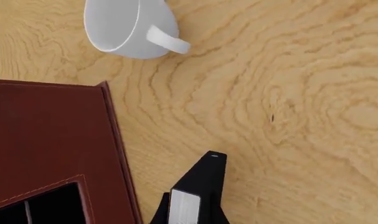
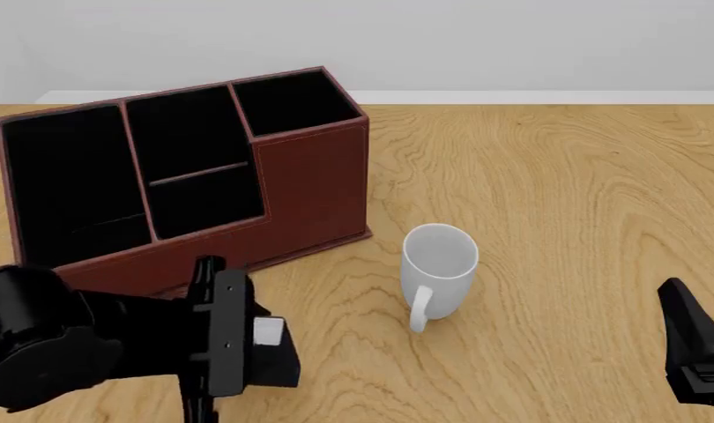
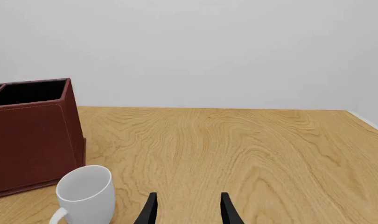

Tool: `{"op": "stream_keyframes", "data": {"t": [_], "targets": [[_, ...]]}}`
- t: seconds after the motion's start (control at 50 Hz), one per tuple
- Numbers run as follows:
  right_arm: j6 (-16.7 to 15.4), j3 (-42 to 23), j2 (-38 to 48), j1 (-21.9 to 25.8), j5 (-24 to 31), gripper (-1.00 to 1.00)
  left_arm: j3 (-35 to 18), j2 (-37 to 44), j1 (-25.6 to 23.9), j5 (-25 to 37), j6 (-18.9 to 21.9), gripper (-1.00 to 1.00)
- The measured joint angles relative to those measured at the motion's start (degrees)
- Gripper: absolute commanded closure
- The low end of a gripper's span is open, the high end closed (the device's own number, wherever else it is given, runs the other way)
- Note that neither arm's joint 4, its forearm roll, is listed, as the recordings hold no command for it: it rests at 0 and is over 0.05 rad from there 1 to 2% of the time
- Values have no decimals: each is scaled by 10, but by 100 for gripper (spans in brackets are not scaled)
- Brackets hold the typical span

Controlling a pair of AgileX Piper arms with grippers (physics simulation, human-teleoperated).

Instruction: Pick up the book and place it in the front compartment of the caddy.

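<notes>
The book (image 2: 275, 351), black with white page edges (image 1: 184, 205), sits between the fingers of my left gripper (image 2: 234, 342), which is shut on it. It is held in front of the caddy (image 2: 316, 189), near the low front wall and off to its right corner. The reddish-brown caddy (image 1: 52, 135) has black cells open at the top. My right gripper (image 3: 189, 211) is open with nothing between its fingers, low at the right side of the table (image 2: 695, 352), far from the book.
A white mug (image 2: 437, 275) stands upright on the wooden table (image 2: 568, 194), just right of the caddy's front corner and between the two arms. It also shows in the wrist views as the mug (image 1: 129, 25) and the mug (image 3: 86, 193). A white wall runs behind the table.
</notes>
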Motion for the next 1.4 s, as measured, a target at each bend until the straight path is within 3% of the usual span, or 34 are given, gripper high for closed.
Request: {"op": "stream_keyframes", "data": {"t": [0.4,0.64,1.1,1.4], "targets": [[0,0,0,0,0,-100,4,-24,-31,38,-7,100],[0,0,0,0,0,-100,-20,-53,-10,99,16,100],[0,0,0,0,0,-100,-123,-152,54,248,74,100],[0,0,0,0,0,-100,-208,-144,97,291,91,100]]}}
